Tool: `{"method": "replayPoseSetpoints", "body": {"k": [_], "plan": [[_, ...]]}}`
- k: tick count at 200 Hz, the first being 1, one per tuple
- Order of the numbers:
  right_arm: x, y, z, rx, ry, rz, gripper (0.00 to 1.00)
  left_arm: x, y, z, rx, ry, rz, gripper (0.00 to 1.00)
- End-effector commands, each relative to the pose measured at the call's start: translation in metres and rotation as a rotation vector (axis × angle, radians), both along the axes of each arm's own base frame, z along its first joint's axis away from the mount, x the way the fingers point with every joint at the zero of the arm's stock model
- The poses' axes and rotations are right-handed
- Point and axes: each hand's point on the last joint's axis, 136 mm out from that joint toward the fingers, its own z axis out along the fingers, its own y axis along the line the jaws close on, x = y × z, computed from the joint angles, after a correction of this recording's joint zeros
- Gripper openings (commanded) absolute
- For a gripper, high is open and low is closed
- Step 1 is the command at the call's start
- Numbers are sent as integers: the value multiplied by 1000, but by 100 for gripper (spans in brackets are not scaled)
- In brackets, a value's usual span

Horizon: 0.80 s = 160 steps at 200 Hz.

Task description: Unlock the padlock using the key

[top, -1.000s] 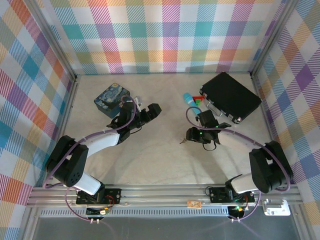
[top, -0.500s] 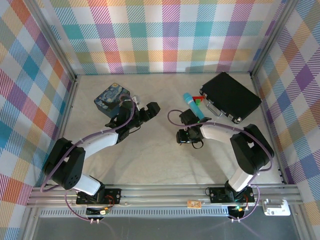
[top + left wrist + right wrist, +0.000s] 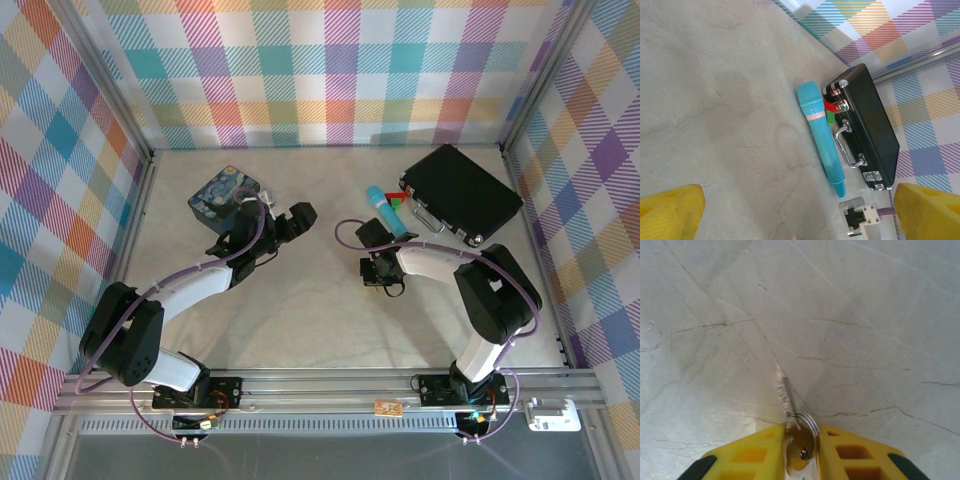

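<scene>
Pale tabletop — black case closed; right gripper pinches the key, left gripper gapes.

Bare counter lies open between the two arms, but the painted tin blocks the far left, and the turquoise cylinder beside the black case blocks the far right.

Right gripper came down over the key. Its jaws went from half apart to pinching the key's head. Left gripper crept slightly farther out.
</scene>
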Motion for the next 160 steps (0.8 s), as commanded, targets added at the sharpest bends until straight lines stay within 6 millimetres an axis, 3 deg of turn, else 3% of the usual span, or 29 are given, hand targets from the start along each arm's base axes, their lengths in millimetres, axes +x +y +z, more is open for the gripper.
{"method": "replayPoseSetpoints", "body": {"k": [1,34,65,111,138,160], "plan": [[-10,-8,-23,-41,48,-40,14,-3,10,5,15,-17,20,97],[-5,-4,-15,12,3,-66,4,-5,11,6,14,-25,19,97],[4,11,10,138,-74,-45,0,-5,1,9,-22,-35,-28,97],[22,42,78,515,-158,29,0,-6,-19,29,-102,-105,-123,94],[23,59,125,677,-266,202,0,-9,-28,44,-142,-140,-178,92],[19,62,154,746,-331,327,0,-14,-40,69,-197,-219,-262,90]]}}
